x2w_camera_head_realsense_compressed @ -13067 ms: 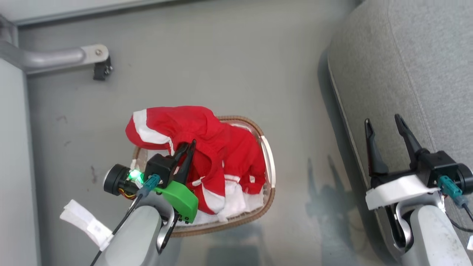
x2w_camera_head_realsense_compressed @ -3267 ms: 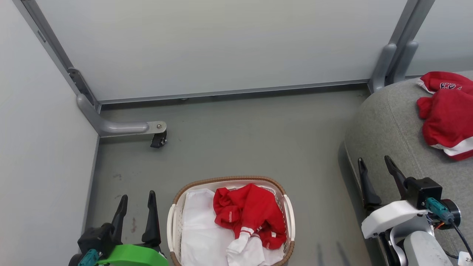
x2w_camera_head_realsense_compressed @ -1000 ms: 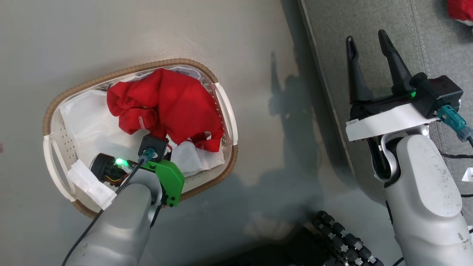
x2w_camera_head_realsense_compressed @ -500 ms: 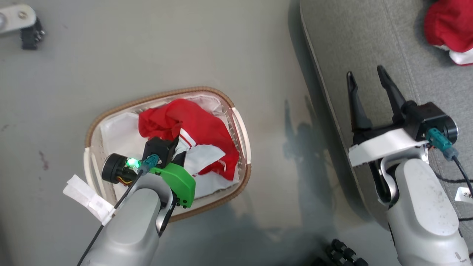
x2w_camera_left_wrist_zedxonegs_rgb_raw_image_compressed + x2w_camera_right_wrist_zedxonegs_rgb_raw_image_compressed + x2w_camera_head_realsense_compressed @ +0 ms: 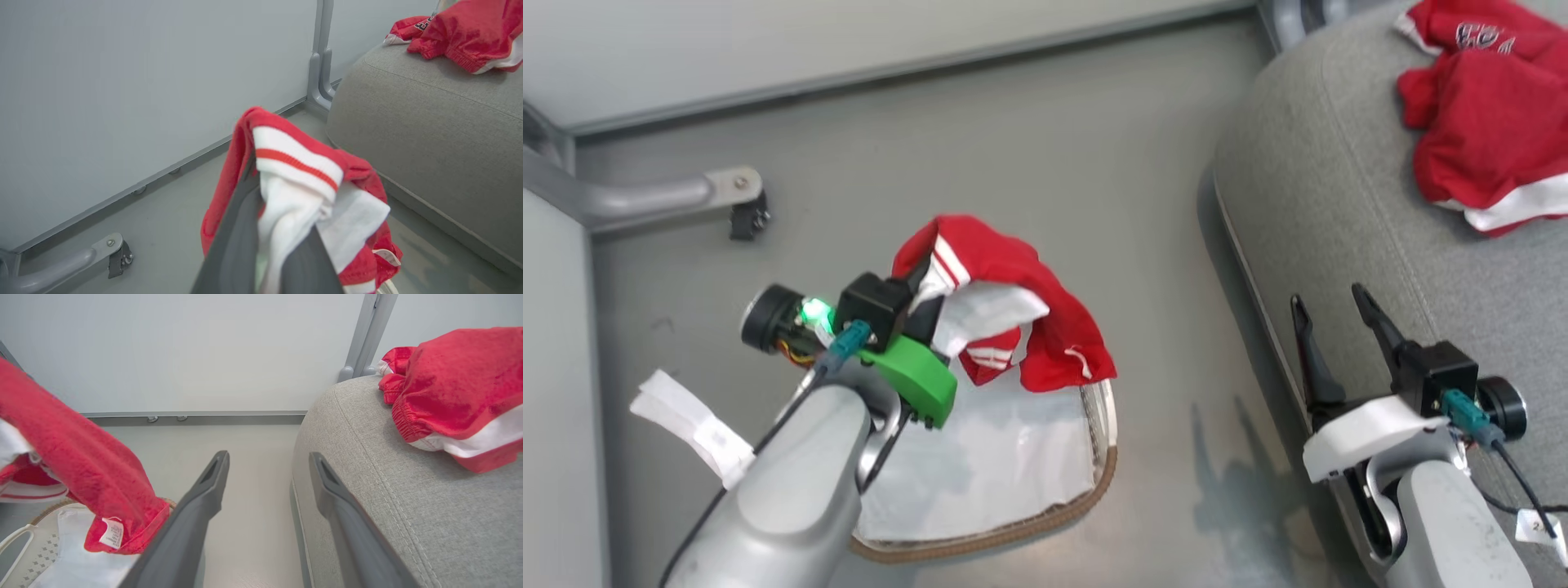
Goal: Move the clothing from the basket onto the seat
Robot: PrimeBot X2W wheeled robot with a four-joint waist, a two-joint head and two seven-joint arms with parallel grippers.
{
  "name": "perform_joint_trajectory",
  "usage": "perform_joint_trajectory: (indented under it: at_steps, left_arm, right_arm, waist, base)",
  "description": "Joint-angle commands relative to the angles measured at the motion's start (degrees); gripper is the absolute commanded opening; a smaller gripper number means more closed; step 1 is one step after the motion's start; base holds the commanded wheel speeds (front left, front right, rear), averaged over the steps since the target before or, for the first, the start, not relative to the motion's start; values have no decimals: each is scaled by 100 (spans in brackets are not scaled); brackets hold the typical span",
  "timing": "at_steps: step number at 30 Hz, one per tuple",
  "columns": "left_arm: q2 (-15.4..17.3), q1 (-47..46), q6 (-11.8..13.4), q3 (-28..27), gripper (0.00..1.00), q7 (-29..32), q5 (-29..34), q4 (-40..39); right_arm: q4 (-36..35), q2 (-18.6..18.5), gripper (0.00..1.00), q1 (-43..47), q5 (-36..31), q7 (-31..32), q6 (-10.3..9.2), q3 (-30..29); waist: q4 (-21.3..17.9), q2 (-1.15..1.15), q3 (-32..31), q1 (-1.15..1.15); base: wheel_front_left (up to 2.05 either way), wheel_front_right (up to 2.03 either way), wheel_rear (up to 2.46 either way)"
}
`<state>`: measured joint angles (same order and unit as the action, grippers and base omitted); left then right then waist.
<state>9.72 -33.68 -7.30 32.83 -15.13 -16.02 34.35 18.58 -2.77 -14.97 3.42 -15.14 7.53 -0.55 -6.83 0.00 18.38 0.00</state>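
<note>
While overhead shows basket (image 5: 1103, 425), left wrist, clothing (image 5: 294, 163) stripes

Left claw (image 5: 929, 287) tight on a red garment (image 5: 1045, 327) over the basket (image 5: 1045, 516); right claw (image 5: 1326, 296) agape near the seat (image 5: 1339, 188).

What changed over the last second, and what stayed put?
The left end effector, down in the basket a second ago, has lifted the red garment it grips up out of the basket. The right end effector stays open by the seat; the other garment still lies on the seat, the white liner in the basket.
</note>
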Motion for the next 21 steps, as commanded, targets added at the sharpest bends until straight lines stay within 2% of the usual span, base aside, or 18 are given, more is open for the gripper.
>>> perform_joint_trajectory:
  at_steps: [1, 9, 15, 21]
  left_arm:
    - [75, -148, -21, 31, 0, -3, 46, -70]
    - [448, -1059, -25, 499, 0, 198, -160, -374]
    - [694, -1836, -25, 869, 0, 507, -365, -632]
    - [711, -2359, -25, 1009, 0, 595, -504, -599]
  right_arm:
    - [25, -21, 100, 173, -51, -1, -8, 13]
    - [40, -21, 100, 387, 5, -1, -8, 259]
    - [-17, -21, 100, 222, 23, -1, -8, 620]
    - [-22, -21, 100, 114, 85, -1, -8, 1099]
  waist:
    - [396, 0, -993, 0]
    - [353, 0, -1671, 0]
    - [277, 0, -1796, 0]
    - [239, 0, -1832, 0]
  base:
    - [0, 0, 0]
    - [0, 0, 0]
    - [0, 0, 0]
    - [0, 0, 0]
